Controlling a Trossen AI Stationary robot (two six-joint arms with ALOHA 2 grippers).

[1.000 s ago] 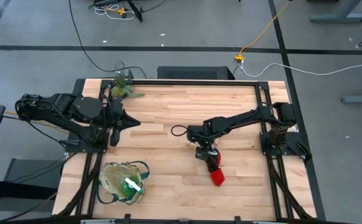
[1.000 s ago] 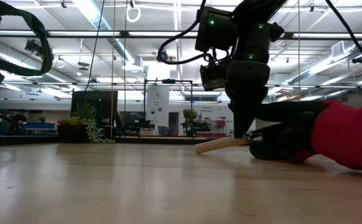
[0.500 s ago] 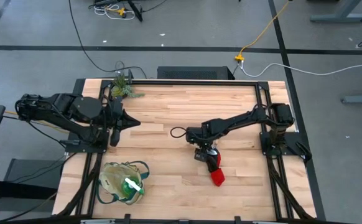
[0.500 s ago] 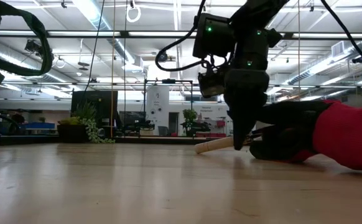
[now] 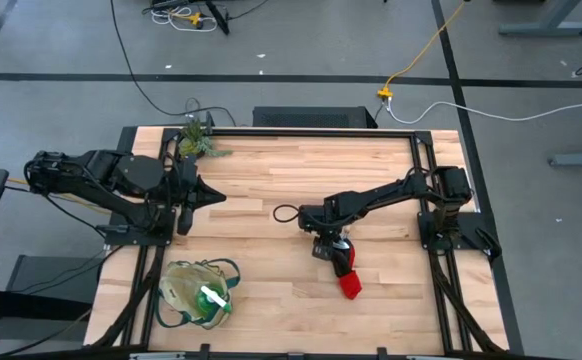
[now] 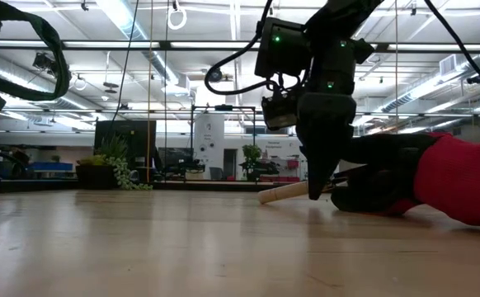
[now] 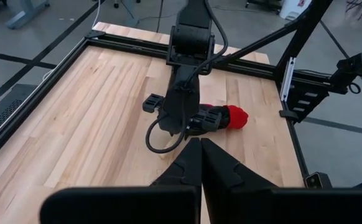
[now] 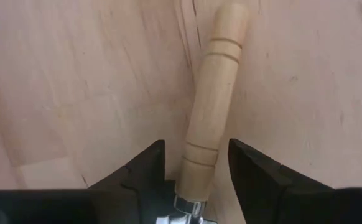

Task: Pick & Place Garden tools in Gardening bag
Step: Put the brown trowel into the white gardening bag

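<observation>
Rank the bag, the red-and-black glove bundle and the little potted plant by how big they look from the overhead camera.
1. Gardening bag, clearly the largest.
2. Glove bundle and potted plant look much alike; the right gripper hides part of the bundle, so I won't rank them.

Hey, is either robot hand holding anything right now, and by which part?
Nothing is clearly held yet. The right hand straddles the light wooden tool handle near its metal collar, fingers not touching. The left hand is shut, empty.
</observation>
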